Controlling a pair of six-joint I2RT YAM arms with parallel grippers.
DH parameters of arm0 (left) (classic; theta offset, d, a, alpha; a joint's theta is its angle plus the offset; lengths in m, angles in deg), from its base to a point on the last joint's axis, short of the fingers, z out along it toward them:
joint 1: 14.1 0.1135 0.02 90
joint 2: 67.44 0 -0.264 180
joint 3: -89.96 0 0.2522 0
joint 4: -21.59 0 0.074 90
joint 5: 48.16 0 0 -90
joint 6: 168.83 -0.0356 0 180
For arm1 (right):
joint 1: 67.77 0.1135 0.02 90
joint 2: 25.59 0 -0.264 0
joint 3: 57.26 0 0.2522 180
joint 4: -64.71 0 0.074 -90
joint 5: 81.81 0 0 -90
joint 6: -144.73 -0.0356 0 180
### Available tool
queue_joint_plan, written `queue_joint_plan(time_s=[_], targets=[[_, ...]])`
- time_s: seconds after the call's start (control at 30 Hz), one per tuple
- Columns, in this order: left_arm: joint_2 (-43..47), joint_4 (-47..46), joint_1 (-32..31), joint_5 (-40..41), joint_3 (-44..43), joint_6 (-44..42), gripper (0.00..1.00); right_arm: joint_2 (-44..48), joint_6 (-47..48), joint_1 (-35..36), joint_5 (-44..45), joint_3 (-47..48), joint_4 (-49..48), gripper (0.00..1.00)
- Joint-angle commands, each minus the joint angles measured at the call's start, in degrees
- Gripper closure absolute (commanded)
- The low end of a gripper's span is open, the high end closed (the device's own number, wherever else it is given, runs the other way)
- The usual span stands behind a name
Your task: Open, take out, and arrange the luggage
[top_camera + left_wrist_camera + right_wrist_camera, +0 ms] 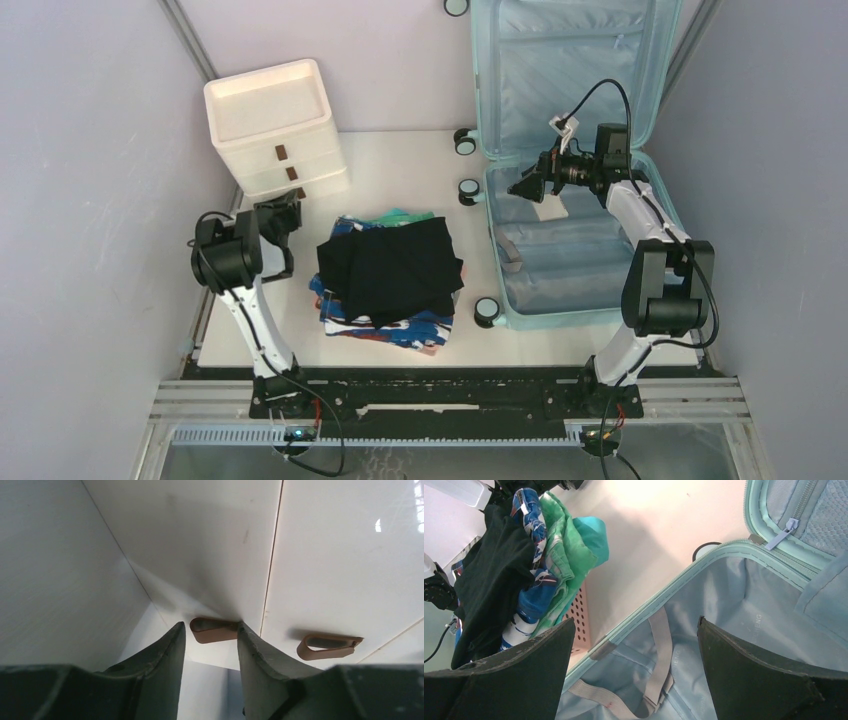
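The luggage point(497, 262), a pale aqua hard-shell suitcase, lies open at the right with its lid point(560, 60) leaning on the back wall. My right gripper point(518, 187) hovers open over the lower shell. In the right wrist view my gripper point(635, 621) has the light blue lining point(734, 595) and grey elastic straps point(659, 645) between its fingers, touching nothing. My left gripper point(287, 208) points at the cream drawer cabinet point(275, 125). In the left wrist view my gripper point(210, 627) stands open around a brown loop handle point(212, 630). The right finger point(255, 650) touches the handle; the left finger stays apart from it.
A pile of clothes point(390, 270), black on top with blue and green beneath, sits mid-table on a pink perforated basket point(580, 615). A second brown handle point(327, 646) shows on the neighbouring drawer front. Grey walls close in on both sides.
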Motion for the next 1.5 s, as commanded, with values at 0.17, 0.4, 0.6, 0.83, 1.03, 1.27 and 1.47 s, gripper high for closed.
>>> queue_joint_plan(time_s=[0.17,0.4,0.6,0.83,1.03,1.27,1.47], targets=[[-3.31,-6.1,-0.02,0.97,-2.52,3.31,0.77,-0.43,-0.52,-0.18,-1.53,3.18,-2.25,0.0],[-3.49,-5.94,-0.03,0.97,-2.27,3.49,0.93,-0.7,-0.54,-0.36,-1.52,3.53,-2.24,0.0],[-2.83,-5.9,-0.02,0.66,-1.79,3.46,1.0,-0.72,-0.53,-0.44,-1.49,3.47,-2.2,0.0],[1.9,-5.72,-0.23,0.84,3.57,2.92,1.0,-0.53,-0.22,-0.78,-1.51,3.46,-1.65,0.0],[6.09,-7.18,-1.42,2.19,10.17,3.48,1.0,-0.53,-0.09,-0.8,-1.47,3.54,-1.63,0.0],[11.49,-9.68,-3.12,4.76,18.74,3.71,1.0,-0.09,3.47,-0.95,0.51,3.46,1.56,0.0],[15.93,-8.0,-3.2,6.32,24.19,3.18,0.84,0.32,11.64,-1.24,6.2,3.48,7.67,0.0]])
